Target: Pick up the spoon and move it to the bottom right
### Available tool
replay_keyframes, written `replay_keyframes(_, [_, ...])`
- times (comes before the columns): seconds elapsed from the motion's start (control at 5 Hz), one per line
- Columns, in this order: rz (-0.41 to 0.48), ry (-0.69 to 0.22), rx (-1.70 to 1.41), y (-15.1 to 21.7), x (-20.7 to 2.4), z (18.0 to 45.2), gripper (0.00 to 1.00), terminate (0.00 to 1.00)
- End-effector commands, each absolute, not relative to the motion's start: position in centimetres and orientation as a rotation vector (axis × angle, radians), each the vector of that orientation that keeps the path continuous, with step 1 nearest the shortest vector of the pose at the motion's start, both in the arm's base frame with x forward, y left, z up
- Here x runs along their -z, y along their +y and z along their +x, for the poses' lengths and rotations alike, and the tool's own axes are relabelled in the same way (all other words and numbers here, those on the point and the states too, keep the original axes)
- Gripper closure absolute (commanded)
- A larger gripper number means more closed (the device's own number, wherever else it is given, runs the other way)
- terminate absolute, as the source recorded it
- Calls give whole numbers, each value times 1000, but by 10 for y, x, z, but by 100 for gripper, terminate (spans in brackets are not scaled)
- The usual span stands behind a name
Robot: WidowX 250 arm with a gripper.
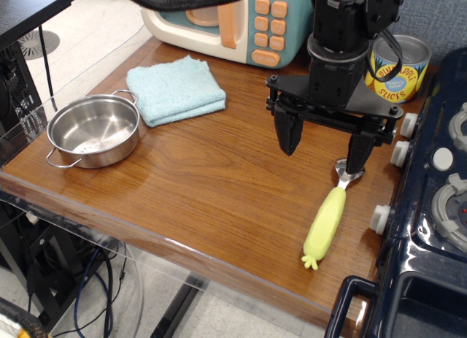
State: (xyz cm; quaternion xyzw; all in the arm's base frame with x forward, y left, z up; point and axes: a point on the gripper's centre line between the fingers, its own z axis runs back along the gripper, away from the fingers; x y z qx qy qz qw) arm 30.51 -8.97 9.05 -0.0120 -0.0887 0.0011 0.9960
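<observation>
The spoon [325, 223] lies flat on the brown wood tabletop [211, 185] near its front right corner. Its pale yellow-green corn-shaped handle points toward the front edge and its small metal bowl [346, 171] points back. My gripper [322, 143] hangs above and behind the spoon, open and empty, with its two black fingers wide apart. One fingertip [355, 165] is just over the spoon's bowl. The mushroom is hidden behind the arm.
A steel pot [93, 131] sits at the left edge. A folded light blue cloth [175, 90] lies behind it. A toy microwave [226, 20] and a pineapple can [398, 68] stand at the back. A dark blue toy stove [430, 206] borders the right side.
</observation>
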Motion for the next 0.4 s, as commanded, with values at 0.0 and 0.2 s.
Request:
replay_keyframes(0.0, [-36,-217,-6,-87,-103,304,0,0])
replay_keyframes(0.2, [-36,-217,-6,-87,-103,304,0,100])
